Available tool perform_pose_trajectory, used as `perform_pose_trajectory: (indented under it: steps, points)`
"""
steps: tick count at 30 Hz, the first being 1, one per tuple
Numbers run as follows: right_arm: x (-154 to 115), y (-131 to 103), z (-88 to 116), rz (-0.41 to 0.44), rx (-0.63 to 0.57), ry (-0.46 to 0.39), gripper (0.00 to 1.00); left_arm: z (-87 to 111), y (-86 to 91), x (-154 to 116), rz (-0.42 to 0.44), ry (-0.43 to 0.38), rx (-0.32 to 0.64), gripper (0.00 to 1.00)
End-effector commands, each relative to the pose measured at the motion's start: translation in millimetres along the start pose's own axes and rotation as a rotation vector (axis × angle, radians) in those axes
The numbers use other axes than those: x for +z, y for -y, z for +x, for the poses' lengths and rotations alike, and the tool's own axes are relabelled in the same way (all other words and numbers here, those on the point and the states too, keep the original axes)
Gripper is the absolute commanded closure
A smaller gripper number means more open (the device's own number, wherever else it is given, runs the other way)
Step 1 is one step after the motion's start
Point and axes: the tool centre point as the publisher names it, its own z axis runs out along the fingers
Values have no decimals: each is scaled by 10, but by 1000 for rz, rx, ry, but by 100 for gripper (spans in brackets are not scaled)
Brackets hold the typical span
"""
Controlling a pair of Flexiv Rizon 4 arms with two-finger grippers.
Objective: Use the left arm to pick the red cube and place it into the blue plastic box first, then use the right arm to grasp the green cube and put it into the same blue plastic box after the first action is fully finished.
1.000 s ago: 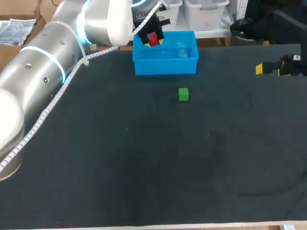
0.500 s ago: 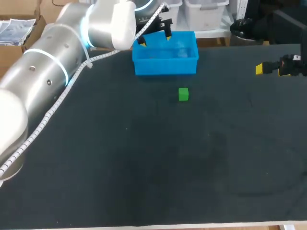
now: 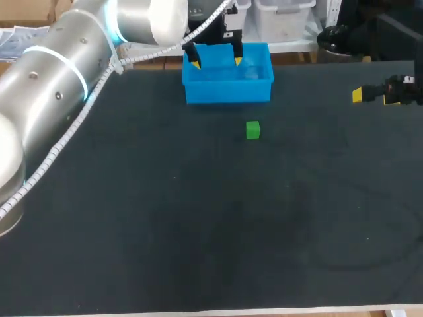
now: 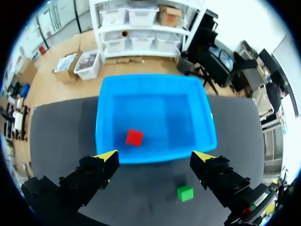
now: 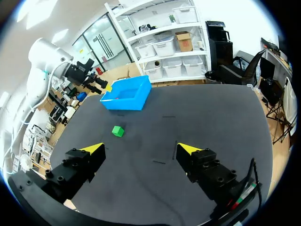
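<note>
The red cube (image 4: 134, 137) lies on the floor of the blue plastic box (image 4: 155, 150), loose and ahead of my left gripper (image 4: 155, 157). That gripper hangs open above the box (image 3: 228, 89) at the table's far edge, its yellow tips (image 3: 215, 61) spread wide with nothing between them. The red cube is hidden in the head view. The green cube (image 3: 252, 129) rests on the dark mat just in front of the box; the left wrist view shows the green cube (image 4: 185, 193) too. My right gripper (image 5: 141, 149) stands open and empty at the far right (image 3: 370, 94), well away from the green cube (image 5: 117, 131).
The blue box (image 5: 126, 96) stands at the table's back edge, with my left arm (image 3: 59, 72) stretching over the left side of the mat toward it. Dark mat (image 3: 211, 224) covers the table's surface.
My left gripper opened and let go of the red cube, which dropped into the blue box. The gripper then stayed above the box. The right arm kept still.
</note>
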Motion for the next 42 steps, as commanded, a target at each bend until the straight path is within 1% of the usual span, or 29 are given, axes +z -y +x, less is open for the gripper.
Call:
perform_pose_trajectory:
  steps: [1, 7, 13, 16, 19, 22, 23, 24, 42]
  points:
    - [-1, -2, 0, 2, 0, 0, 0, 175, -30, -106, 15, -7, 26, 0]
    - [-1, -2, 0, 2, 0, 0, 0, 468, -8, -241, 83, -35, 80, 0]
    - [-1, -2, 0, 2, 0, 0, 0, 741, -2, -345, 107, -50, 162, 0]
    - [-1, -2, 0, 2, 0, 0, 0, 860, -7, -400, 106, -56, 227, 0]
    - [-1, -2, 0, 2, 0, 0, 0, 977, -22, -458, 87, -47, 317, 0]
    - [-1, -2, 0, 2, 0, 0, 0, 1114, -46, -519, 58, -36, 441, 0]
    - [-1, -2, 0, 2, 0, 0, 0, 1173, -64, -536, 35, -32, 502, 0]
    - [-1, -2, 0, 2, 0, 0, 0, 1226, -90, -538, 25, -48, 537, 0]
    - [-1, -2, 0, 2, 0, 0, 0, 1226, -90, -538, 25, -48, 537, 0]
